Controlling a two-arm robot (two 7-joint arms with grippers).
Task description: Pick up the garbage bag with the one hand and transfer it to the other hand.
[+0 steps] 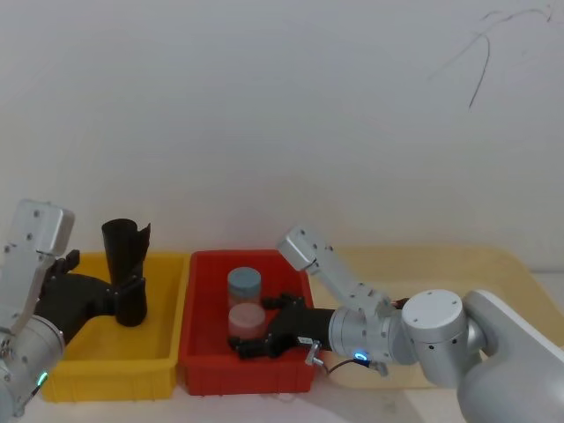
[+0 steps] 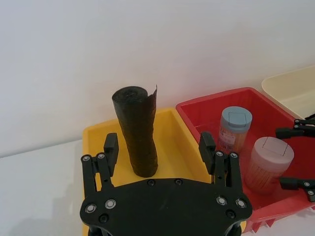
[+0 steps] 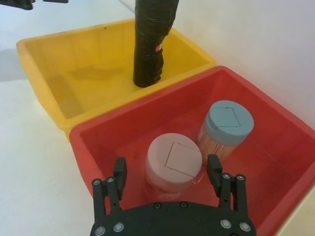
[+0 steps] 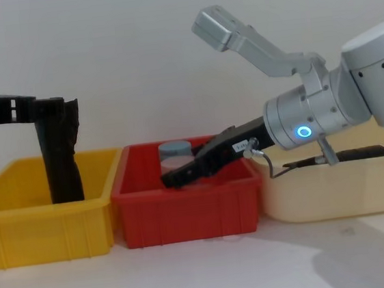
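- In the yellow plastic bin [image 1: 159,361] on the left: the garbage bag, a long black cylindrical roll [image 1: 125,273], stands upright on the bin floor, loose flap of film sticking out at its top (a small red mark shows on its side in the right wrist view [image 3: 158,48]).
- Left gripper, black and fingered, on the green-ringed silver arm [image 2: 160,155]: level with the roll's upper half, jaws released, one finger on each side of the roll with clear gaps in the left wrist view. Chest view shows it coming in from the left edge [image 4: 51,110] at the roll's top; can't tell there whether anything touches.
- Roll [image 4: 62,161] is not lifted: its base sits inside the yellow bin [image 4: 49,221].
- Right gripper, long and black with a white label, on the blue-ringed silver arm [image 1: 251,330]: reaching into the red plastic bin [image 1: 198,370], which sits just beside the yellow one.
- Its jaws are released, spread to either side of the pink-lidded clear jar [image 3: 173,164], not closed on it.
- Blue-lidded clear jar [image 3: 225,127] stands upright just beside the pink one, on the far side from the gripper.
- Cream tray [image 4: 335,198] sits right of the red bin [image 4: 186,217] on the white surface [image 4: 192,274]; the right arm passes over it.
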